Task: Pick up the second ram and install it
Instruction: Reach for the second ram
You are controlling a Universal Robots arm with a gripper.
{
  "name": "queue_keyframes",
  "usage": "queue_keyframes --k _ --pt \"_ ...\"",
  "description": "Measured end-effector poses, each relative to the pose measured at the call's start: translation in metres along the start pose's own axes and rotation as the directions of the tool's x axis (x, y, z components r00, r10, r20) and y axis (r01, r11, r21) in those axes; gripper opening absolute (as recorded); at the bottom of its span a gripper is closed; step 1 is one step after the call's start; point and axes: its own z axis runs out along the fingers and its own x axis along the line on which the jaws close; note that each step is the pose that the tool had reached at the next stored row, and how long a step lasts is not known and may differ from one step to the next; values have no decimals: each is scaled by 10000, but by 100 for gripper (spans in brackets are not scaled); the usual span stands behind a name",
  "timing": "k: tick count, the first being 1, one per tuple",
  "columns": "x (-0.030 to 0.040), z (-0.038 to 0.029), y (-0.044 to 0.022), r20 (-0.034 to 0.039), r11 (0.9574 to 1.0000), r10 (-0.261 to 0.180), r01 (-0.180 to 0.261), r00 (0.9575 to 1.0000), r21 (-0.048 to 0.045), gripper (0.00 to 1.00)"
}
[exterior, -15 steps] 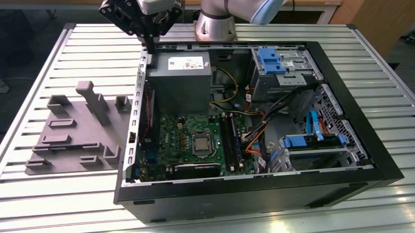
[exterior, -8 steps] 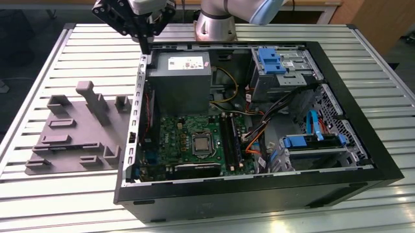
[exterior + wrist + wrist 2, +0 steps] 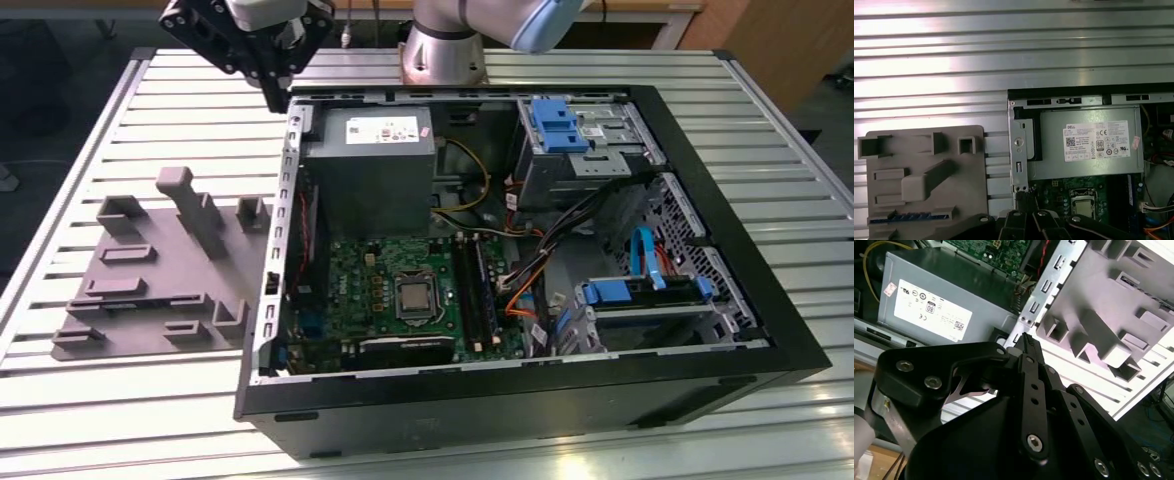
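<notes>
Evidently pre-grasp: gripper point(image 3: 1025, 197), jaws pressed together, hovers farther back than the second ram point(image 3: 909, 217) in the fixture plate point(image 3: 954, 165); grasping needs them spread.

Exterior view: high and oblique, taking in the whole open computer case point(image 3: 534, 405), with the fixture plate point(image 3: 147, 290) at the exterior view's left.
First wrist view: apparently straight down, from well above.
Second wrist view: slanted, close behind the gripper point(image 3: 1025, 342).
All 3 views share the power supply point(image 3: 367, 170) and the fixture plate.
</notes>
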Motion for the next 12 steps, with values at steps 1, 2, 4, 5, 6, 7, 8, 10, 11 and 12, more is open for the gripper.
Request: queue_keyframes --k 1,2,4,5,6,7,8,10,11,12 --pt "24 -1 -2 3 10000 1 -1 10000 0 11" --pt "49 -2 -4 5 10000 1 -1 10000 0 11" --pt "97 -3 -9 7 10000 2 -2 10000 -2 11" --pt "116 -5 -11 6 10000 1 -1 10000 -3 11" --pt "125 -5 -12 6 10000 1 -1 10000 -4 11" --pt "130 -5 -12 7 10000 2 -2 10000 -6 11" --pt "133 -5 -12 6 10000 1 -1 10000 -6 11" --pt "142 -5 -13 6 10000 1 -1 10000 -6 11" --pt "150 -6 -14 6 10000 1 -1 10000 -5 11" --pt "159 -6 -14 6 10000 1 -1 10000 -5 11"
